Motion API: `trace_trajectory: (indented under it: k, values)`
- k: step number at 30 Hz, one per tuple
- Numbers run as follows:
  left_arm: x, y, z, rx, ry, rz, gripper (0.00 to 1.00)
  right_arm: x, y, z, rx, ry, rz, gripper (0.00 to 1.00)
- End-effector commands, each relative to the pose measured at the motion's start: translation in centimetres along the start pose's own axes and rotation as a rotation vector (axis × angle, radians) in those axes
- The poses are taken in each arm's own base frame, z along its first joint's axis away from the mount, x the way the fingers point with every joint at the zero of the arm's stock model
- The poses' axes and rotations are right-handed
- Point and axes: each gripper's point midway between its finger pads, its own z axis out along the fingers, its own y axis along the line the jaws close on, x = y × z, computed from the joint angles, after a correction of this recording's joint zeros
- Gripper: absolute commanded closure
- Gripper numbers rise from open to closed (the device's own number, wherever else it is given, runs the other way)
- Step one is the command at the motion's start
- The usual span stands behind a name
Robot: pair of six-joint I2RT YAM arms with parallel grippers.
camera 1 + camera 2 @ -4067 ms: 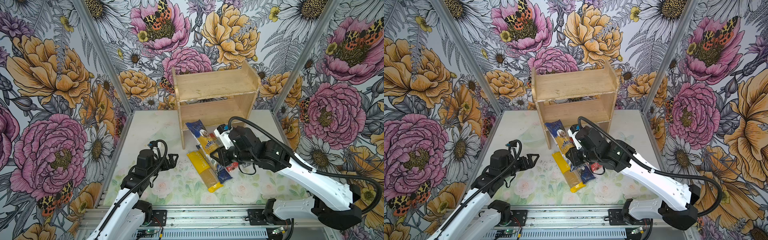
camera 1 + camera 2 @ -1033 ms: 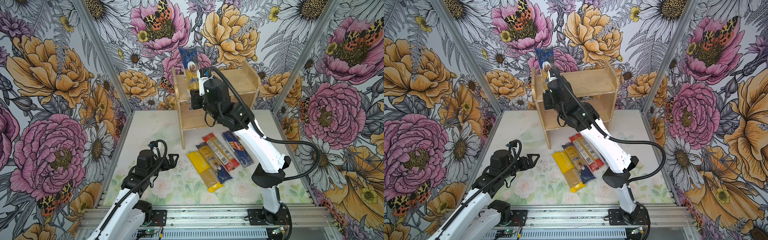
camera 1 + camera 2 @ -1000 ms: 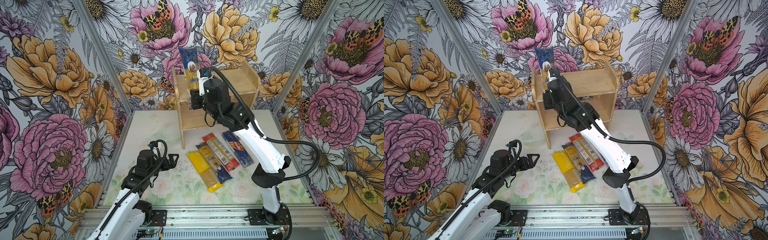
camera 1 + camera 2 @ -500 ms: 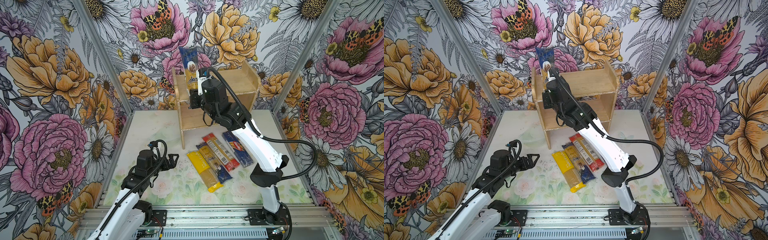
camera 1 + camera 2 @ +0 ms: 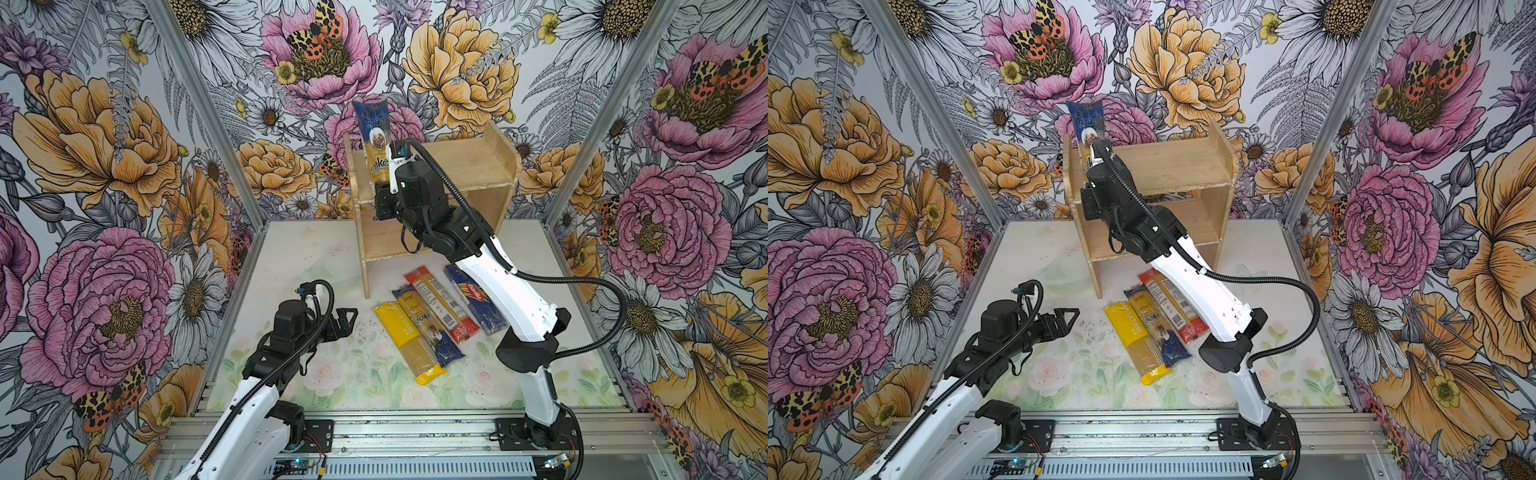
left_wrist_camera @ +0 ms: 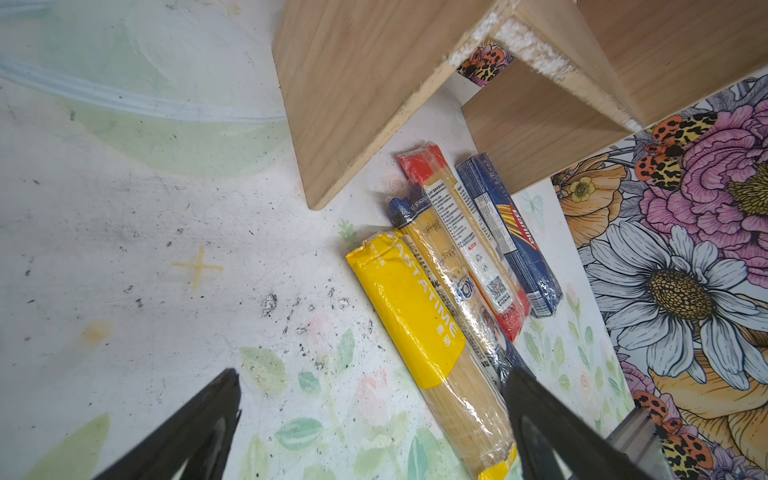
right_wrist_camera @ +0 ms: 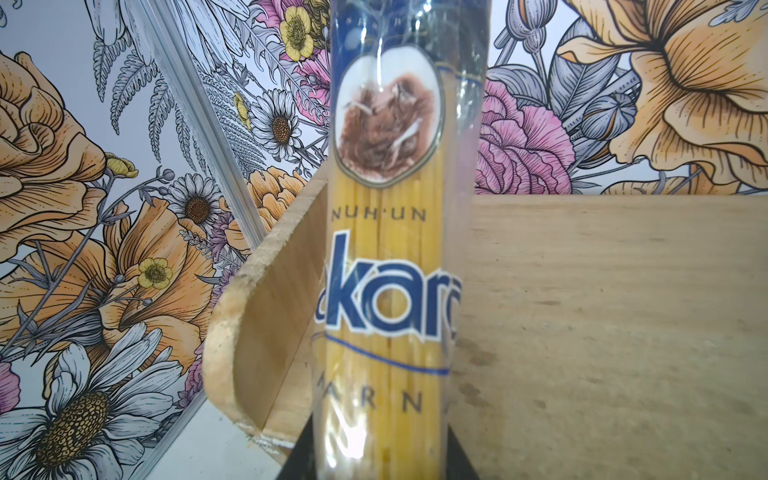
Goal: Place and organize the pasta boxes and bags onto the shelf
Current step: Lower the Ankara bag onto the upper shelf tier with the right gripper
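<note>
Right claw clamped on ankara bag | long axis upright — blue end up | at shelf side panel

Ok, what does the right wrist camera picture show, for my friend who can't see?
A see-through spaghetti bag with big blue letters fills the middle, pinched at one end by the right gripper. Behind it is the wooden shelf, with its rounded side panel beside the bag, and flowery wallpaper beyond.
</note>
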Motion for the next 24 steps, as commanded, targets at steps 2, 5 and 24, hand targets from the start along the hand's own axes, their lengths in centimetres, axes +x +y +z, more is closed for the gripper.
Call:
trace_trajectory:
  k: [2,5,24]
  values:
    - [-0.2,-0.3,-0.1,0.025,-0.015,-0.009,0.01,-6.1,-0.8,-1.7,0.005,-0.209,0.089,0.71]
    - [-0.2,-0.3,-0.1,0.025,-0.015,-0.009,0.01,-5.9,-0.8,-1.5,0.01,-0.206,0.087,0.66]
    - [-0.1,-0.2,0.0,0.024,-0.014,-0.012,0.01,-4.0,-0.5,0.2,0.017,-0.162,0.086,0.54]
